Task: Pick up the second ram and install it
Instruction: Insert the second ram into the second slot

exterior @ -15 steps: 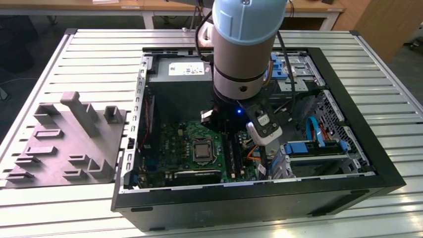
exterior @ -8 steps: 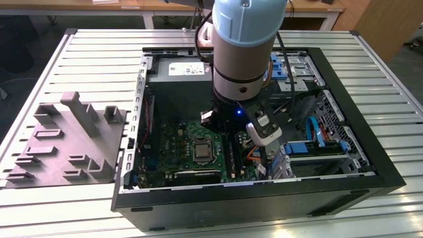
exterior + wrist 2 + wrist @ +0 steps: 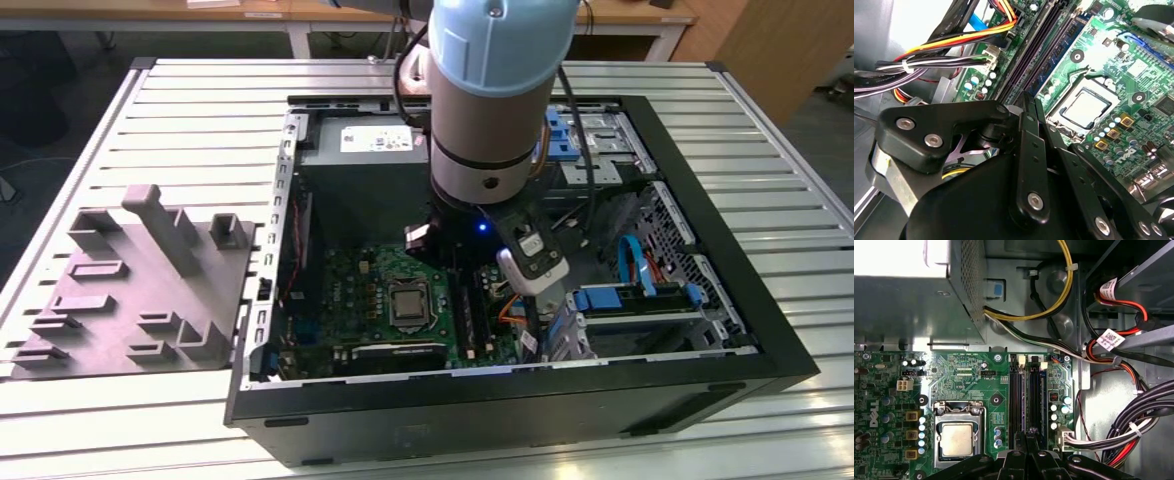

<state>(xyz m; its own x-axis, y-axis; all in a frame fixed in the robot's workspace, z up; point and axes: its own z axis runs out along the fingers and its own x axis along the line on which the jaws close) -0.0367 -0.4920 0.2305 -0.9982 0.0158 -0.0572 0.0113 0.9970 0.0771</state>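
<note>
1. Two facts fix the moment. The gripper (image 3: 1026, 434) is down inside the open computer case (image 3: 507, 412). Its tips hang over the memory slots (image 3: 1015, 390), just beside the processor socket (image 3: 956, 437) on the side toward the cable bundle (image 3: 1134, 425).
2. The pincer is drawn together to a narrow point (nothing thick sits between the tips). Its own black links hide whether it nips a thin edge.
3. The second ram (image 3: 1035, 395) is, by my reading, the bluish strip standing edge-on in the slot farther from the socket, directly under the tips. That is a judgement, not a certainty.
4. The pick-up looks done, since the strip is already at the slots. I cannot tell whether it is pressed fully home or whether the pale end clips (image 3: 1021, 360) have closed, so seating is what remains unproven.
5. The exterior view alone gives the arm (image 3: 487, 90), the whole case and a grey fixture (image 3: 134, 290) on the slatted table (image 3: 747, 100), well apart from the socket. The first wrist view looks down the slots' length. The second wrist view shows the gripper's links close up and the slots aslant.
</note>
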